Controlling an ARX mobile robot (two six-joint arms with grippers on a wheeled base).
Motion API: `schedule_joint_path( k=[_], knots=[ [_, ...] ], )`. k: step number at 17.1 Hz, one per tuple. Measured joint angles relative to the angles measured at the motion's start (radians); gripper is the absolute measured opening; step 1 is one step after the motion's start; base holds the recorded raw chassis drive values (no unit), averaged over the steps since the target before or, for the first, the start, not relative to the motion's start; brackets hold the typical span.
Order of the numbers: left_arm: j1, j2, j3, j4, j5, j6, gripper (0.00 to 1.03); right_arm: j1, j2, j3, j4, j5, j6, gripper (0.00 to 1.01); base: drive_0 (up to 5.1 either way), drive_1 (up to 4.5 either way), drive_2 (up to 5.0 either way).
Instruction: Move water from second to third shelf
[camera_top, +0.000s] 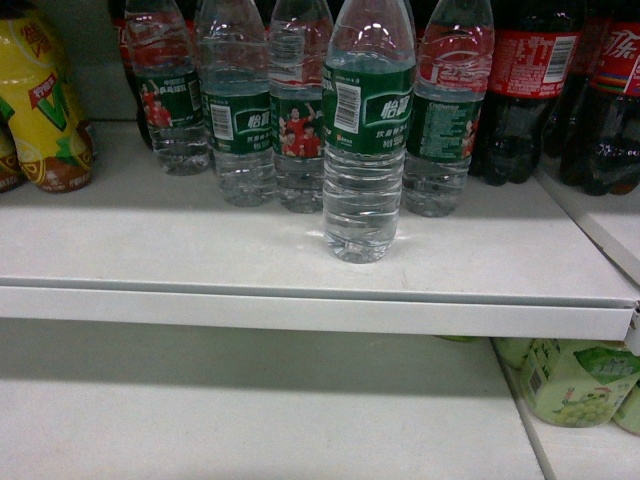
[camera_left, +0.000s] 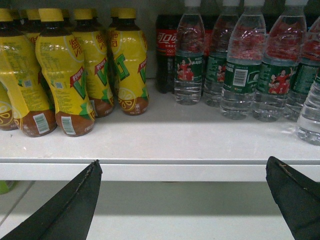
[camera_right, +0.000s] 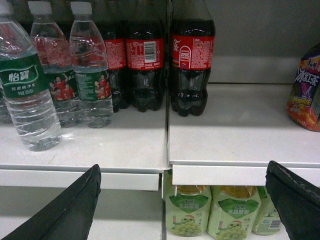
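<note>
Presently the water (camera_top: 368, 130) stands upright on the white upper shelf (camera_top: 200, 250), set forward of the row behind it and nearest the front lip; its green label band carries white characters and a white barcode, and nothing grips or touches it. Directly behind it runs a row of similar clear bottles (camera_top: 238, 110) whose green labels bear red figures, and behind and to the right of those stand dark cola bottles (camera_top: 530, 90) with red labels. At the far left of the same shelf sit yellow tea bottles (camera_top: 45, 100) with brown bases. In the left wrist view the left gripper (camera_left: 185, 200) hangs below and in front of the shelf lip with its two dark fingers (camera_left: 75, 205) spread wide apart, holding nothing; the water shows only as a clear sliver at the right edge of that view. In the right wrist view the right gripper (camera_right: 185, 200) is likewise spread wide and empty, level with the shelf edge, with the water well to its left. On the lower shelf (camera_top: 250, 420), to the right, stand pale green grape drink bottles (camera_right: 187, 212). A purple and orange drink bottle (camera_right: 305, 95) rests on the adjoining shelf section at the right.
</note>
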Motion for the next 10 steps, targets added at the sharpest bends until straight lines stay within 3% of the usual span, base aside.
schedule_joint_path(
  k=[6, 7, 10],
  knots=[
    [0.0, 0.0, 0.0, 0.0, 0.0, 0.0, 0.98, 0.0, 0.0, 0.0, 0.0, 0.0, 0.0, 0.98, 0.0, 0.0, 0.0],
    [0.0, 0.0, 0.0, 0.0, 0.0, 0.0, 0.98, -0.023, 0.024, 0.029, -0.105, -0.069, 0.027, 0.98, 0.0, 0.0, 0.0],
    [0.0, 0.0, 0.0, 0.0, 0.001, 0.0, 0.98, -0.061, 0.168, 0.088, -0.188, -0.175, 0.08, 0.98, 0.0, 0.0, 0.0]
  ],
)
